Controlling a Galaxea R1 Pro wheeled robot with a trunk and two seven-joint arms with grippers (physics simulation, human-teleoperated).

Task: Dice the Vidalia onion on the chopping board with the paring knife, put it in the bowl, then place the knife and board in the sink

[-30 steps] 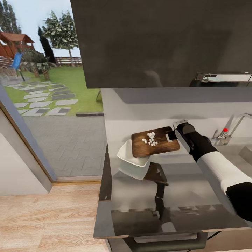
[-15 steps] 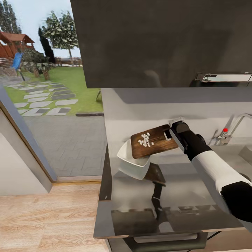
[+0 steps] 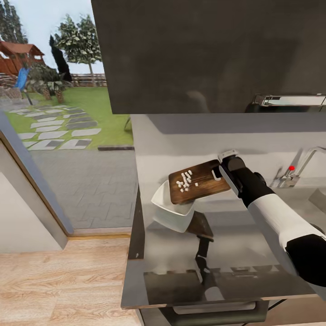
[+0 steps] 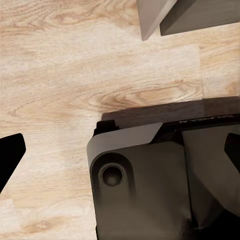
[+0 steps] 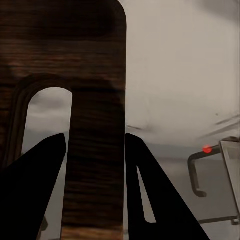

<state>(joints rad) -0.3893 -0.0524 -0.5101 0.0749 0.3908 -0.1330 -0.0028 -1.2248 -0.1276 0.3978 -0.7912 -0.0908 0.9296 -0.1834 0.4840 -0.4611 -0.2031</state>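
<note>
Pale wood floor [image 3: 59, 280] at lower left of the head view, garden beyond the glass at upper left. Further right, at centre frame: white bowl [image 3: 170, 210] on the dark glossy countertop [image 3: 235, 253], standing upright with its open side up. Just above and overlapping it, the chopping board [image 3: 199, 181], lifted off the worktop and tilted down toward the bowl, with the diced onion [image 3: 184, 179] as small white cubes clustered on its lower-left half, not yet off the edge. Right of that, the right gripper [image 3: 218, 173] clamped on the board's slotted end; in the right wrist view, two dark fingers [image 5: 37, 180] pinching the strip of board [image 5: 95, 150] beside the slot. At far right of the head view, the chrome tap with red knob [image 3: 291, 168] and a corner of the sink [image 3: 317, 199]. Left gripper [image 4: 120, 165] seen over the floor in its wrist view, fingers spread with nothing between them. Judged progress: onion fetched and diced; tipping into the bowl under way, no dice visibly inside yet. Left to do: finishing the pour, then board and paring knife into the sink; knife not made out with certainty.
</note>
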